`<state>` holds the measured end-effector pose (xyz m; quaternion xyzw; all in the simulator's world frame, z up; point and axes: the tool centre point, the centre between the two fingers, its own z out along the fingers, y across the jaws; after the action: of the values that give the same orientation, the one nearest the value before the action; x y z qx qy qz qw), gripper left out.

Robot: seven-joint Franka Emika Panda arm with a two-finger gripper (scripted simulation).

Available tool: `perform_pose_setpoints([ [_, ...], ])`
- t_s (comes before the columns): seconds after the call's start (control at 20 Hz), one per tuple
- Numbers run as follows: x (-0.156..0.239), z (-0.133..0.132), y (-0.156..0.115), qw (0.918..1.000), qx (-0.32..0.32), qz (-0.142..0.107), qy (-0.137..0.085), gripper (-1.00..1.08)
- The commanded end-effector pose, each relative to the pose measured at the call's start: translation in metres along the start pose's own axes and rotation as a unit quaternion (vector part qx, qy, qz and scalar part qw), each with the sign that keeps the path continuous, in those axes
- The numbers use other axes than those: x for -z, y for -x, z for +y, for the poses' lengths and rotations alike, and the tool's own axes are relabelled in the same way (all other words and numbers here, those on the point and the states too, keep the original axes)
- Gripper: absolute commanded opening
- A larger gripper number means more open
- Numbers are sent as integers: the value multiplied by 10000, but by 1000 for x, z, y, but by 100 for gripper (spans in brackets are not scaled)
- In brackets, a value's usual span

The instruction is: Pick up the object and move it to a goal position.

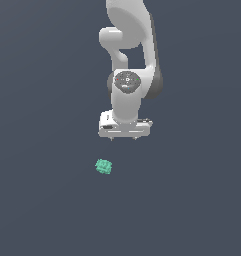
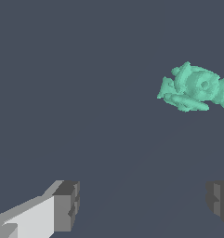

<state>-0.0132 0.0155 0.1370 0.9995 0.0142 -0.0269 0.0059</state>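
The object (image 1: 103,166) is a small teal-green lumpy block lying on the dark grey floor. It sits below and slightly toward the exterior view's left of my gripper (image 1: 124,138), with a clear gap between them. In the wrist view the object (image 2: 194,87) shows its bumpy, faceted surface, apart from my fingers. My gripper (image 2: 143,204) is open and empty: the two grey fingertips (image 2: 67,204) stand wide apart with only bare floor between them.
The white arm (image 1: 129,55) rises above the gripper toward the top of the exterior view. A plain dark grey surface (image 1: 42,200) surrounds the object on all sides.
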Motion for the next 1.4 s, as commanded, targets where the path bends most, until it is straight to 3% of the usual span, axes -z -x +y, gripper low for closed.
perform_pose_setpoints([
  [0.0,0,0,0,10000,0,0,0,100],
  [0.5,17,-4,-9,9998,98,183,-28,100],
  [0.85,16,-3,-10,9997,160,176,-24,100],
  [1.35,11,5,-18,9968,773,178,6,100],
])
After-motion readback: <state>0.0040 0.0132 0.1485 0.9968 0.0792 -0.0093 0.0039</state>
